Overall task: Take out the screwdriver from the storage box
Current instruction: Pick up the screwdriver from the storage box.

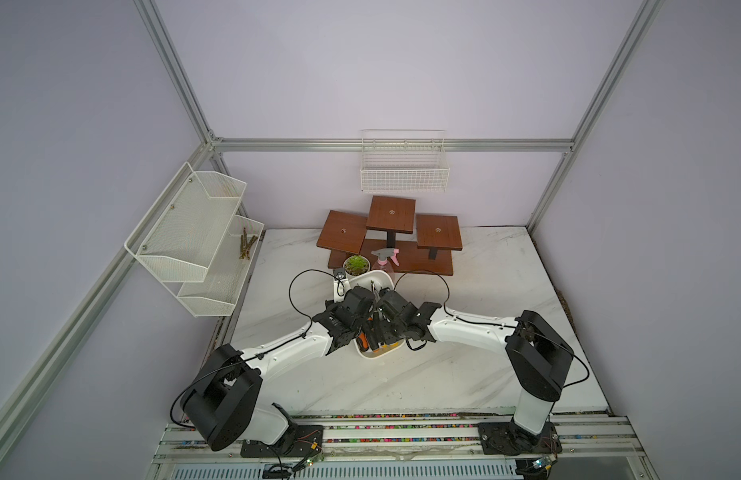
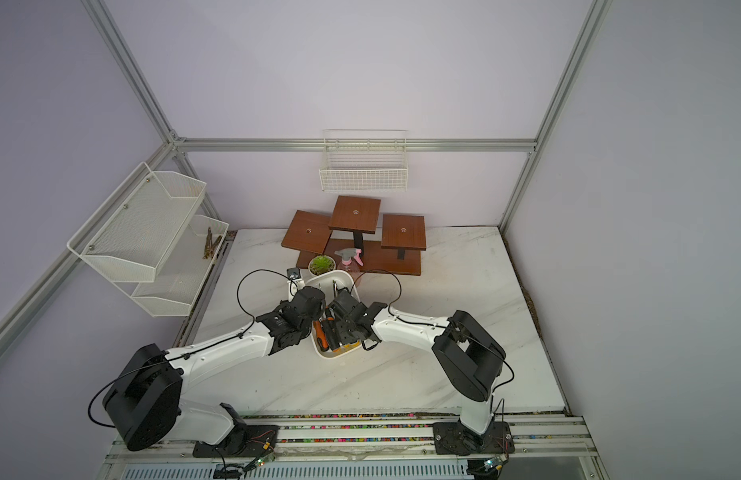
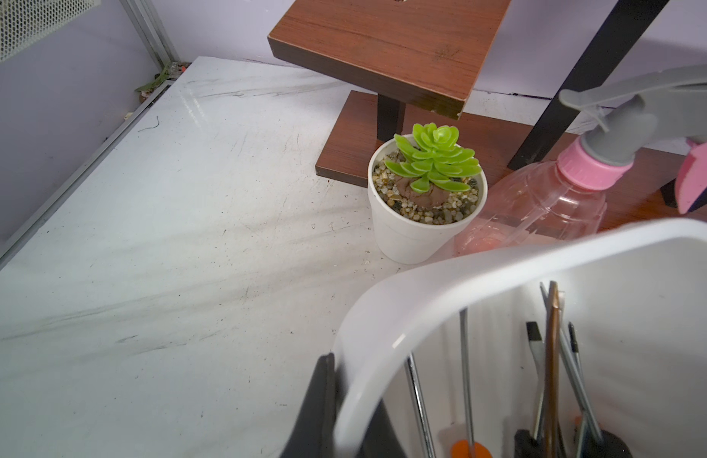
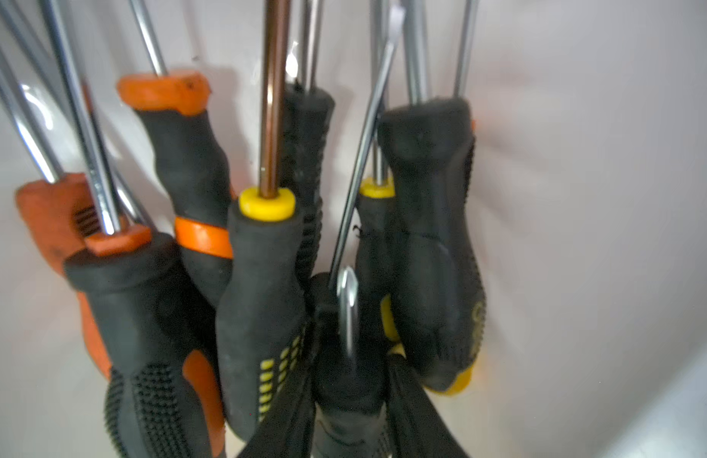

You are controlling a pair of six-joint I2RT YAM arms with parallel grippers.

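The storage box [image 1: 379, 274] sits at the centre of the tabletop [image 1: 505, 374] and holds several screwdrivers, handles toward the near end. The left hand [image 3: 349, 396] is pressed together on the box's left rim. The right hand [image 4: 349, 357], inside the box, is closing on a black-handled screwdriver [image 4: 336, 392].

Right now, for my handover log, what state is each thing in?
storage box, on the table, rim clamped
left gripper, jaws shut on the box rim
right gripper, jaws straddle a black screwdriver, grip unclear
other screwdrivers, inside the box
spray bottle, upright
plant pot, upright
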